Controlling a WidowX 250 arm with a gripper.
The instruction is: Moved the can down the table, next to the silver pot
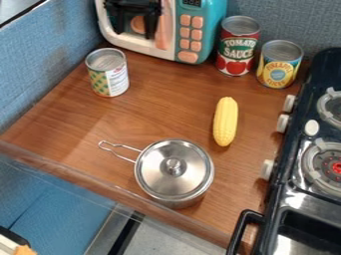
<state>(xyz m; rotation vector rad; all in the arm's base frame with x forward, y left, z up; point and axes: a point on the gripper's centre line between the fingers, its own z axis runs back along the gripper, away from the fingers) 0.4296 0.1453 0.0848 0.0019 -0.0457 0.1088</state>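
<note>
The black gripper (133, 32) hangs at the top left in front of the toy microwave, its two fingers apart and no can between them. Below and left of it, a can (107, 72) with a green, yellow and white label stands upright near the left wall. A silver pot (174, 172) with its lid on sits near the table's front edge, its wire handle pointing left. Two more upright cans are at the back right: a tall red and green one (238, 46) and a shorter yellow and blue one (279, 64).
The teal and white microwave (184, 30) stands at the back. A yellow corn cob (226, 121) lies right of centre on the brown table (156, 112). A dark toy stove (313, 164) with knobs lines the right side. Blue walls bound the left and back.
</note>
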